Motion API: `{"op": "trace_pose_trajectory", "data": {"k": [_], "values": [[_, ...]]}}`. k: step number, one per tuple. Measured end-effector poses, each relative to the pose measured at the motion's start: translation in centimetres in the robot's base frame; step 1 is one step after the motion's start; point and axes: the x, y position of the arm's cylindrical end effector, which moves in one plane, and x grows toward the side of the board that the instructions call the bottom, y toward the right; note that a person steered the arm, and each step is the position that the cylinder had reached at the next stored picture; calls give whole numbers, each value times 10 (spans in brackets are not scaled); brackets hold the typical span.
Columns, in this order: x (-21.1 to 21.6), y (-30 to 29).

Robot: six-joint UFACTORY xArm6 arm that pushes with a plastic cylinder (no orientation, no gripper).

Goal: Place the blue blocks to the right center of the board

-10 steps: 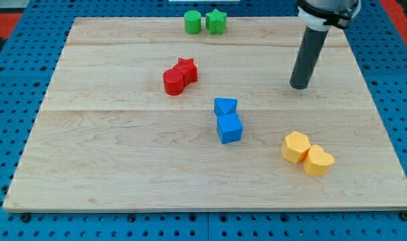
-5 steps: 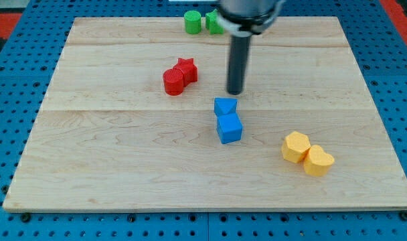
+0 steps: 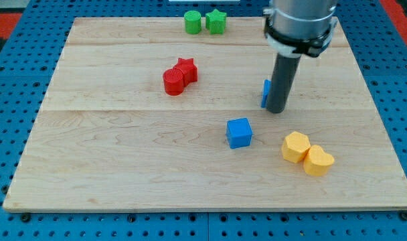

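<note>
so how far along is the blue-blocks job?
Partway. One blue block sits right of centre, mostly hidden behind my tip, which appears to be touching it. The blue cube lies apart, near the board's middle, below and to the left of my tip, so it needs pushing right. The yellow pair sits lower right, near its path. Neither blue block is at the right edge.

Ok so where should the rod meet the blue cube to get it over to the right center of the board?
Judging by its pose, press the blue cube on its face toward the view's left, nudging right and slightly up. My tip now sits up-right of it, against the other blue block, so it must circle round. The yellow blocks lie close, lower right.
</note>
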Motion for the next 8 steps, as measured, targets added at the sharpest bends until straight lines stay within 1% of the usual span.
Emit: {"op": "trace_pose_trajectory", "data": {"k": [2, 3, 4, 5, 6, 7, 8], "values": [[-8, -75], [-21, -43], [-21, 16], [-20, 24], [-7, 8], [11, -52], [10, -103]]}}
